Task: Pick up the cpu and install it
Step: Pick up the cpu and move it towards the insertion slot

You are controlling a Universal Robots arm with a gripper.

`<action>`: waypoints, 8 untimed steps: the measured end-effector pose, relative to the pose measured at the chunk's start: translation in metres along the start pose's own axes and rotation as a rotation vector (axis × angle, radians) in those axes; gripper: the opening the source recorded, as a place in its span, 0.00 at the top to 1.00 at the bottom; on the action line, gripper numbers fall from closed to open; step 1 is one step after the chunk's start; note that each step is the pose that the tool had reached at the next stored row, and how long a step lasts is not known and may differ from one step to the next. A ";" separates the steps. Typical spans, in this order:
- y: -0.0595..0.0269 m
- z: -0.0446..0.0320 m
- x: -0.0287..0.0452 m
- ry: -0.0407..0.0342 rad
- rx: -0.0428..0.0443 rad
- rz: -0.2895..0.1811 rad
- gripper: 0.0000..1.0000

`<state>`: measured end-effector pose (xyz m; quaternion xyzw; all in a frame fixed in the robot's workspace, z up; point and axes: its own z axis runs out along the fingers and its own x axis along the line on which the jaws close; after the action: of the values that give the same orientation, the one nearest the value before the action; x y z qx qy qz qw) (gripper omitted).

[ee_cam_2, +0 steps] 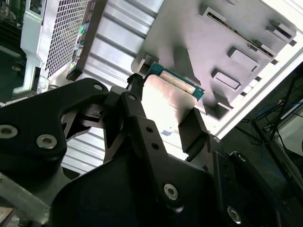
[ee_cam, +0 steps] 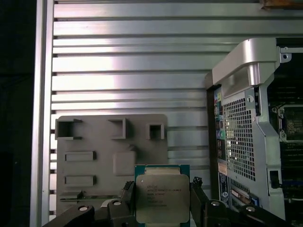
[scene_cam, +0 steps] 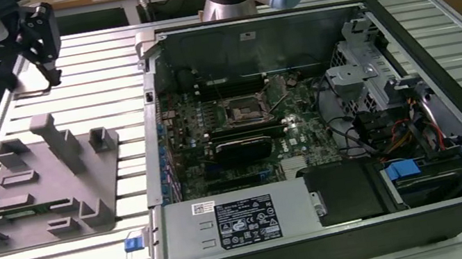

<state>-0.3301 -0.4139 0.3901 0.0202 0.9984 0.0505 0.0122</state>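
The cpu (ee_cam: 162, 198), a flat square chip with a shiny silver top and a thin greenish rim, is held between the black fingers (ee_cam: 196, 189) of my gripper (ee_cam: 162, 188), which is shut on its two opposite edges. In the second wrist view the cpu (ee_cam_2: 165, 97) shows edge-on in the gripper (ee_cam_2: 163, 113), above the slatted table. In the exterior view the gripper (scene_cam: 33, 79) hangs high over the table's far corner on the exterior view's left, beyond the grey fixture. The motherboard socket (scene_cam: 244, 108) lies open-faced inside the computer case, well off to the right of the gripper.
A grey holding fixture (scene_cam: 42, 182) with upright posts and slots lies on the slatted metal table (scene_cam: 119, 78) left of the open computer case (scene_cam: 457, 134). The case holds a power supply (scene_cam: 237, 221), cables and drive bays. The case's perforated rear wall (ee_cam: 239, 132) stands beside the fixture (ee_cam: 94, 142).
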 end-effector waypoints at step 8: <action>0.0005 0.0002 -0.0062 0.0000 0.0000 0.000 0.45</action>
<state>-0.3238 -0.4137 0.3901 0.0202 0.9984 0.0505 0.0122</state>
